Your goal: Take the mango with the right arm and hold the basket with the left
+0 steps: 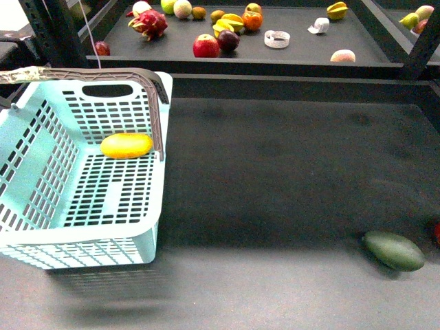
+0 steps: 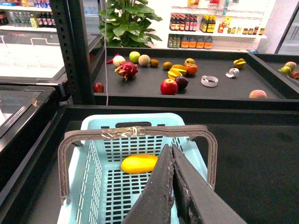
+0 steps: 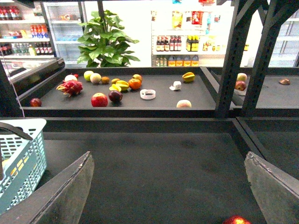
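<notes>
1. Front view: no arm or gripper shows. The basket (image 1: 75, 192) sits on the dark table (image 1: 289, 185), with the mango (image 1: 126, 145) lying flat on its slotted floor near the end wall with the oval cut-out. One grey-brown handle (image 1: 148, 93) stands raised over the basket; tape wraps part of its bar. A dark green fruit (image 1: 393, 250) lies on the table, well apart from the basket. Mixed fruit rests on the back shelf (image 1: 289, 48).

2. Left wrist view: the left gripper (image 2: 172, 154) hangs above the basket (image 2: 93, 186), its two fingers pressed together with nothing between them. The taped handle (image 2: 135, 133) crosses just ahead of the fingertips; I cannot tell whether they touch it. The mango (image 2: 138, 164) lies below and just ahead of the tips, inside the basket.

3. Right wrist view: the right gripper (image 3: 170, 186) has its fingers spread wide, holding nothing, over bare table. A corner of the basket (image 3: 21, 163) shows well off to one side of the fingers. A red fruit (image 3: 236, 220) lies near one finger, partly cut off by the frame edge.
</notes>
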You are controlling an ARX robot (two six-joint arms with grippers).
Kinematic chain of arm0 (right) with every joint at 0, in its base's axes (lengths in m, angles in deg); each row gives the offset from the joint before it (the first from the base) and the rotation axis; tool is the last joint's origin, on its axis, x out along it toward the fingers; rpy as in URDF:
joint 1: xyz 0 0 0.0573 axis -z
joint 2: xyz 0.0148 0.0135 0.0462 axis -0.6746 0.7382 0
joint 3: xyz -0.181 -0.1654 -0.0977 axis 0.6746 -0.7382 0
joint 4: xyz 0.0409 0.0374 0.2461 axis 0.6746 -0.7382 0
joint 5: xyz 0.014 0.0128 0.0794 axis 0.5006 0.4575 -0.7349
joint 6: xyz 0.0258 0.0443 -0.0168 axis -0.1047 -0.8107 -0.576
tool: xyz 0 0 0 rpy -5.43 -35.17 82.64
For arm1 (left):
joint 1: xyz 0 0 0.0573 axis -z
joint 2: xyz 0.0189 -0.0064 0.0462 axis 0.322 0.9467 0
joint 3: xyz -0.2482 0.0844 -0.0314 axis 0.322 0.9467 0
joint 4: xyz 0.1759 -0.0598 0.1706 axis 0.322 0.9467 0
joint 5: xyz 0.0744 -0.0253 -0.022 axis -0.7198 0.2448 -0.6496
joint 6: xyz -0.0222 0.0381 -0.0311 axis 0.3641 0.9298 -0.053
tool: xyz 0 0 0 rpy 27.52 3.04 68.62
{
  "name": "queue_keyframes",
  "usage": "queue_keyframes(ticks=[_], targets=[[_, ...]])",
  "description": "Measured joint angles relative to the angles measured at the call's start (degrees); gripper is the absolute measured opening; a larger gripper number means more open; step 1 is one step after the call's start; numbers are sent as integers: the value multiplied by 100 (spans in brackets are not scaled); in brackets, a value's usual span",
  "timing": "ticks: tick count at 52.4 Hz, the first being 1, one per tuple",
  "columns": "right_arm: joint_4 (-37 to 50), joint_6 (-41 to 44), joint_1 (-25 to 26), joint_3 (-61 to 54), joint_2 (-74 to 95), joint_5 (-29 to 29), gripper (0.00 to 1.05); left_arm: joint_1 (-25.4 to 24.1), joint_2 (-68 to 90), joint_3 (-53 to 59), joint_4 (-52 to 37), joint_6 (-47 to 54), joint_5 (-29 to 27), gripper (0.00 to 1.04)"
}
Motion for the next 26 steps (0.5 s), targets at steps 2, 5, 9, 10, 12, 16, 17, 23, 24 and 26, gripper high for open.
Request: queue_keyframes(ticks=[2,5,9,10,12,16,17,23,24,26], targets=[[0,-2,0,0,0,0,96,0,-166,79,87,11,2,2],[0,0,0,0,0,0,96,2,-367,164,201,22,2,2],[0,0,0,0,0,0,96,2,-599,254,348,33,2,2],[0,0,0,0,0,-2,96,2,-664,275,391,33,2,2],[0,0,0,0,0,-2,96,2,-793,319,479,35,0,2],[0,0,0,0,0,-2,96,2,-1062,393,669,39,0,2],[0,0,0,0,0,0,96,2,-1128,411,717,39,0,2],[0,-2,0,0,0,0,96,7,-1322,601,645,50,11,2],[0,-2,0,0,0,0,96,7,-1357,603,664,50,-4,2],[0,0,0,0,0,-2,96,7,-1469,605,776,52,2,2]])
